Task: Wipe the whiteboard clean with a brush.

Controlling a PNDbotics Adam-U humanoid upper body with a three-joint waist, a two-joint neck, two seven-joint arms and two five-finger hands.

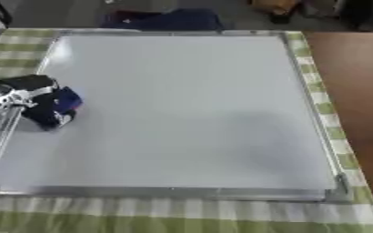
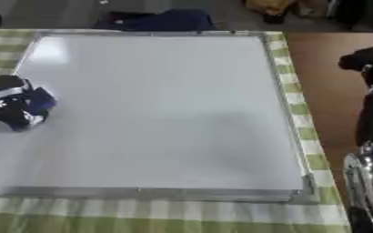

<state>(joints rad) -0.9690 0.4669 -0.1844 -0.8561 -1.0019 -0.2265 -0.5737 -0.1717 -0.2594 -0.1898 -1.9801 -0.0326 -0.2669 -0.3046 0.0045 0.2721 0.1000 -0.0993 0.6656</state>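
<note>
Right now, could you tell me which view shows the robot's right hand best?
The right eye view: the right hand and its arm stand along the picture's right edge, beside the whiteboard, though its fingers cannot be made out. The left eye view shows only a dark sliver of it at the right edge.

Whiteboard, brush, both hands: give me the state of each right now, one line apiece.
whiteboard: lying flat on the checked cloth, no marks visible on its surface.
brush: blue, held at the board's left edge.
left hand: fingers curled round the brush, over the board.
right hand: off the board to the right, fingers unclear.
</note>
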